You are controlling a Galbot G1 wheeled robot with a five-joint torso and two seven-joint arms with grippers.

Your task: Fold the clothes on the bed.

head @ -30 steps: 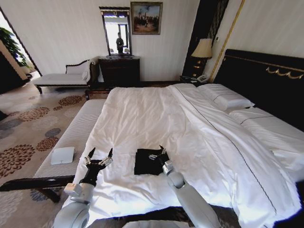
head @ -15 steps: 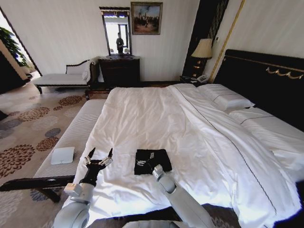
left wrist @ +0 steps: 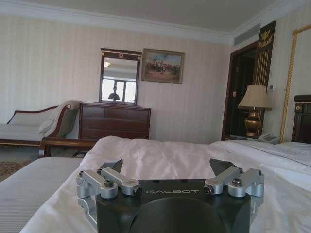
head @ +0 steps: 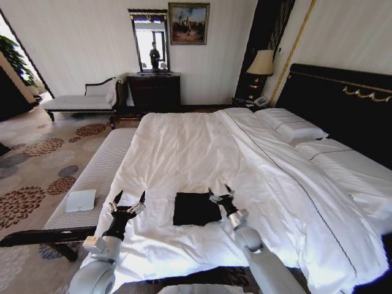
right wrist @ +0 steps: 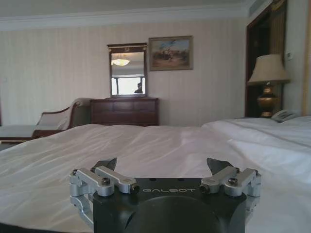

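Note:
The clothes, a black T-shirt (head: 196, 209), lie folded into a small flat rectangle on the near part of the bed (head: 202, 150), with no lettering showing. My right gripper (head: 218, 190) hovers open just beside the shirt's right edge, holding nothing. My left gripper (head: 128, 197) stands open and empty over the bed's left edge, a short way left of the shirt. In the left wrist view the left gripper (left wrist: 167, 167) has its fingers spread above the white sheet. The right gripper (right wrist: 163, 165) is likewise spread over bare bedding in the right wrist view.
A long cushioned bench (head: 92, 174) runs along the bed's left side with a white box (head: 81, 200) on it. Pillows (head: 291, 127) and a dark headboard (head: 343, 101) are at the right. A dresser (head: 153, 90) and a lamp (head: 261, 64) stand by the far wall.
My right gripper moved left over the shirt, then rose and swung to the shirt's right side, open. The left arm has not moved.

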